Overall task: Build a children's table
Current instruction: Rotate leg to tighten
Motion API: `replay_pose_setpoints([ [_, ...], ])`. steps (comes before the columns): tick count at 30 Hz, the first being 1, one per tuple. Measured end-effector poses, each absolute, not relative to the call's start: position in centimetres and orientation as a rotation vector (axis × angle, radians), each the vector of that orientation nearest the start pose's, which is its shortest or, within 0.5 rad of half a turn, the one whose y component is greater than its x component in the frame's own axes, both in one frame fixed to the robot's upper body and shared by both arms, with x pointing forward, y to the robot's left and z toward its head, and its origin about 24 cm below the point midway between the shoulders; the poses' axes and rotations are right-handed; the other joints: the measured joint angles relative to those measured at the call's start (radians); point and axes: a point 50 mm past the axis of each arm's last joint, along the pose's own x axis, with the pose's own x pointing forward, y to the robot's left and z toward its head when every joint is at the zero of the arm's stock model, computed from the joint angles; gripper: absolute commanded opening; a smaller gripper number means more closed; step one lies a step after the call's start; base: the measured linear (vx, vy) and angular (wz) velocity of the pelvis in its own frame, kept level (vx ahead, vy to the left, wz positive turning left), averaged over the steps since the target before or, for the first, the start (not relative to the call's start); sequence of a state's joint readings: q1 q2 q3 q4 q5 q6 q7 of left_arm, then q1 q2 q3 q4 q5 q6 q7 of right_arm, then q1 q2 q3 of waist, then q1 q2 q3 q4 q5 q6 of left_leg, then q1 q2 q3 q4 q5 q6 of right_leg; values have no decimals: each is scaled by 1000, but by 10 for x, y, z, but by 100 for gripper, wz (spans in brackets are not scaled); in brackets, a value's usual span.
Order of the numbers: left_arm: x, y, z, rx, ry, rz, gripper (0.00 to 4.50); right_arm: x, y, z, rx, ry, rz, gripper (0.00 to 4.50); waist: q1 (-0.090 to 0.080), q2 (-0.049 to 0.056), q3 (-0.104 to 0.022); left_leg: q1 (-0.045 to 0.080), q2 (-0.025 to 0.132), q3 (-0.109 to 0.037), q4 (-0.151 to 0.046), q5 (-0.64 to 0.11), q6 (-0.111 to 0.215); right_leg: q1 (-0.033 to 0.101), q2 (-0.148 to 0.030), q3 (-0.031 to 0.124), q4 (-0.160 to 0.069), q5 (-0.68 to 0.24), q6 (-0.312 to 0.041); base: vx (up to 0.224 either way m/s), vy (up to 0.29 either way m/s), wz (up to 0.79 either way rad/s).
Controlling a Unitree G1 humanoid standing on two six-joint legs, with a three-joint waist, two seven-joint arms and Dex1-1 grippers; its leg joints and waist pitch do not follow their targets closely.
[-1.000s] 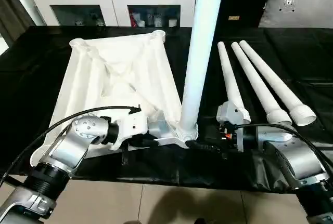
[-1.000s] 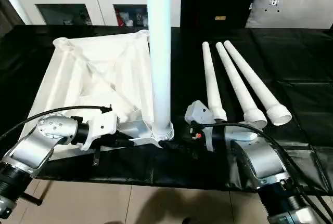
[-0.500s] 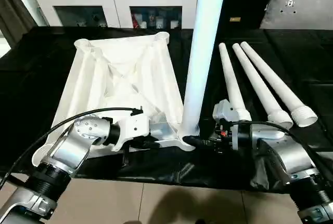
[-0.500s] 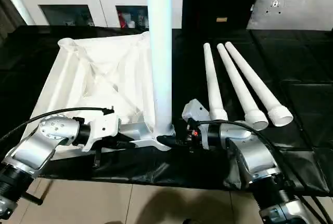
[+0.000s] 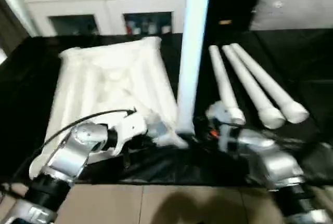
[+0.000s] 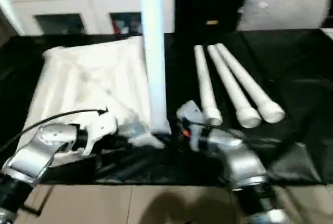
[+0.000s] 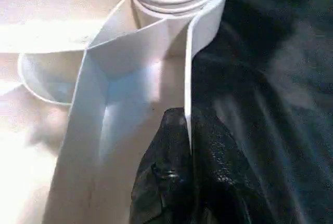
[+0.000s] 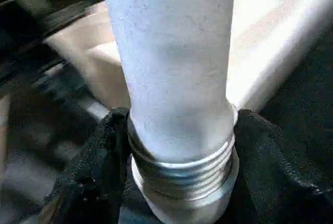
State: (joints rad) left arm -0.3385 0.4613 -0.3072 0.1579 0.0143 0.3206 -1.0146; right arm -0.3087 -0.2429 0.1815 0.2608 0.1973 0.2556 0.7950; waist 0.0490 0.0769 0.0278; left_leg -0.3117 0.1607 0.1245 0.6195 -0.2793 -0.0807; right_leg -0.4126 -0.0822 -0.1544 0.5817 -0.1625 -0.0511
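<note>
The white tabletop [image 5: 104,78] lies underside up on the black cloth, ribs showing. One white leg [image 5: 191,52] stands upright in its near right corner socket, the threaded end [image 8: 182,172] at the bottom. My left gripper [image 5: 156,136] is shut on the tabletop's thin rim wall [image 7: 188,78] just beside that socket, one black finger [image 7: 161,182] on each side. My right gripper [image 5: 193,134] is closed round the base of the upright leg, its fingers [image 8: 99,167] pressing both sides just above the threads. Three more legs [image 5: 244,83] lie side by side to the right.
A black cloth [image 5: 302,68] covers the work surface, ending at a front edge above the tiled floor [image 5: 156,203]. A white cabinet [image 5: 104,11] stands behind, and a grey cushion [image 5: 291,5] sits at the far right.
My right gripper has moved left to the base of the upright leg and closed round it. The left gripper has kept its hold on the rim. The camera has shifted.
</note>
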Motion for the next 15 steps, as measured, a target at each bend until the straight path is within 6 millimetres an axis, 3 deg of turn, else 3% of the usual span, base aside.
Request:
replay_pose_setpoints([
  [4,275,130,38,343,489,-1010,0,297,-97,27,90,294,788,272,-36,6,1,10,10,0,2,-2,-8,20,5,-12,-16,0,0,-14,-2,0],
  [7,277,120,35,324,490,-919,0,308,-87,25,85,301,700,272,-71,27,12,14,34,-11,2,-3,-8,56,5,-66,-64,0,3,0,0,0],
  [8,279,117,36,322,483,-883,0,312,-83,26,80,302,671,272,-70,33,18,14,41,-13,2,-3,-8,61,6,-68,-46,-9,15,-55,-4,0],
  [9,281,113,36,320,479,-855,0,315,-81,26,80,305,636,272,-64,18,23,22,38,0,4,-2,-9,42,4,-35,3,-40,27,0,0,0],
  [10,281,111,34,315,480,-842,0,315,-81,24,95,313,613,272,-60,-4,27,35,27,11,5,-3,-9,38,5,-4,24,-38,23,0,0,0],
  [11,281,108,33,311,481,-833,0,316,-82,23,103,320,596,272,-59,-33,27,55,12,22,20,-4,-9,31,6,3,32,-31,10,6,-81,27],
  [12,282,104,33,310,473,-828,0,318,-84,25,103,316,590,272,-53,-24,28,49,17,21,41,-31,9,29,7,-7,32,-33,6,7,-63,3],
  [13,283,103,35,315,466,-829,0,320,-83,27,99,309,592,272,-52,0,27,33,17,6,41,-42,27,35,-2,-40,17,-34,6,7,-63,3],
  [14,284,101,36,320,461,-836,0,321,-84,28,91,302,591,328,-55,23,25,14,25,-12,38,-42,27,43,-10,-81,-7,-32,10,67,43,-33],
  [15,285,99,38,330,454,-841,0,322,-85,30,89,290,589,342,-55,39,22,6,43,-24,30,-41,24,47,-9,-95,-12,-39,26,94,54,-15],
])
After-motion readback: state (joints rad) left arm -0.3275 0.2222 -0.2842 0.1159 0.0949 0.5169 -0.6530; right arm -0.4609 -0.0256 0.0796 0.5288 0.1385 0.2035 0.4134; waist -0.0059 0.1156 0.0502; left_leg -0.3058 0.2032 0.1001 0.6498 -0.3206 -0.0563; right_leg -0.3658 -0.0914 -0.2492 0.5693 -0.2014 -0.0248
